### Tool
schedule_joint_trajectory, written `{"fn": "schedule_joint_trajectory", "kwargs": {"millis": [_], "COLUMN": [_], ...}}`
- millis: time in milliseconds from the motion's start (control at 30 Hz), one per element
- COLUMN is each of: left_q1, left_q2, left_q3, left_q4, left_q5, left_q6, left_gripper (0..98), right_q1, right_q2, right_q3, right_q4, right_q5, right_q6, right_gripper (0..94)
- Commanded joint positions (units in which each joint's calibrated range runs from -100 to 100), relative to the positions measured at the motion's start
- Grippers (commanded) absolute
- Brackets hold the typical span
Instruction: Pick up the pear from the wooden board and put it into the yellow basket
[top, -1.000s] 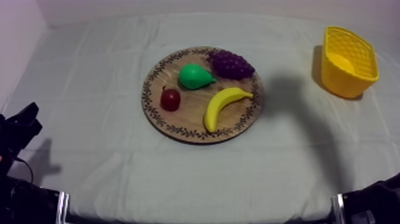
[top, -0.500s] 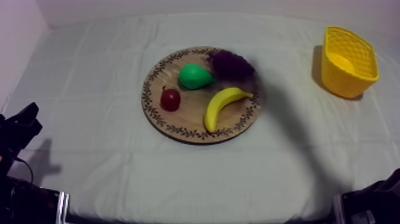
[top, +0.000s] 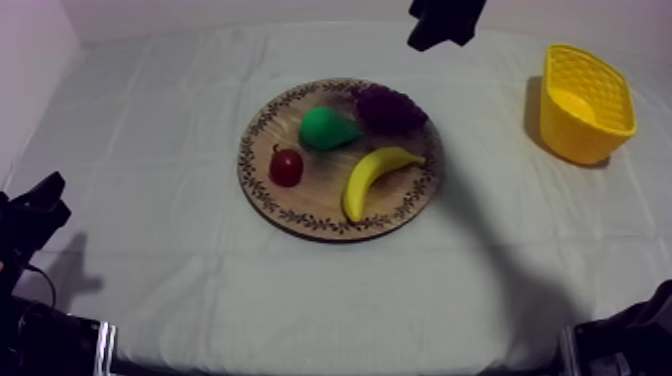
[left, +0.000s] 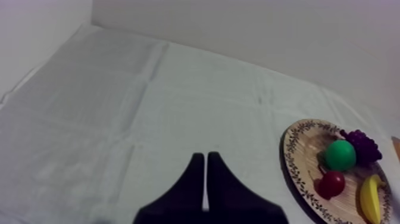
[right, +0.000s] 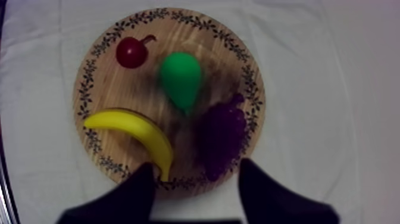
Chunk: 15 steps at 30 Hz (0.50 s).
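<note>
Grey-white cloth (top: 150, 150) covers my table. My right claw (right: 195, 168) hangs wide open and empty over the edge of the round wooden board with a patterned rim (right: 80, 101). The green toy pear (right: 180, 77) lies on the board just beyond its fingertips. The yellow lattice basket (top: 583, 140) stands well apart. My left claw (left: 204, 159) is closed on nothing.

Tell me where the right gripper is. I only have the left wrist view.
Observer: The right gripper is open and holds nothing. It hovers above the rim of the wooden board, beside the grapes.
Operator: And the basket for the pear?
Observer: The yellow basket stands at the table's right side, well apart from the board.
</note>
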<state>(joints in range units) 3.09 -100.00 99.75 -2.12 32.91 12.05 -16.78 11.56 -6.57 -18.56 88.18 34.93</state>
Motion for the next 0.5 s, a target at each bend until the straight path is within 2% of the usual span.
{"fn": "schedule_joint_trajectory", "kwargs": {"millis": [0,167,467], "left_q1": [-0.01,-0.01,-0.01], "left_q2": [0.00,0.00,0.00], "left_q3": [0.03,0.03,0.03], "left_q4": [0.00,0.00,0.00], "left_q5": [-0.01,-0.01,-0.01], "left_q6": [-0.01,-0.01,-0.01], "left_gripper": [0.1,0.1,0.1], "right_q1": [-0.46,-1.77,-4.19], "right_q2": [0.10,1.48,9.33], "right_q3": [-0.58,-2.66,-6.90], "right_q4": [-0.12,0.07,0.84], "right_q5": [0.64,1.00,-0.79], "right_q6": [-0.40,-1.00,-1.71], "right_gripper": [67.4,76.4,78.1]}}
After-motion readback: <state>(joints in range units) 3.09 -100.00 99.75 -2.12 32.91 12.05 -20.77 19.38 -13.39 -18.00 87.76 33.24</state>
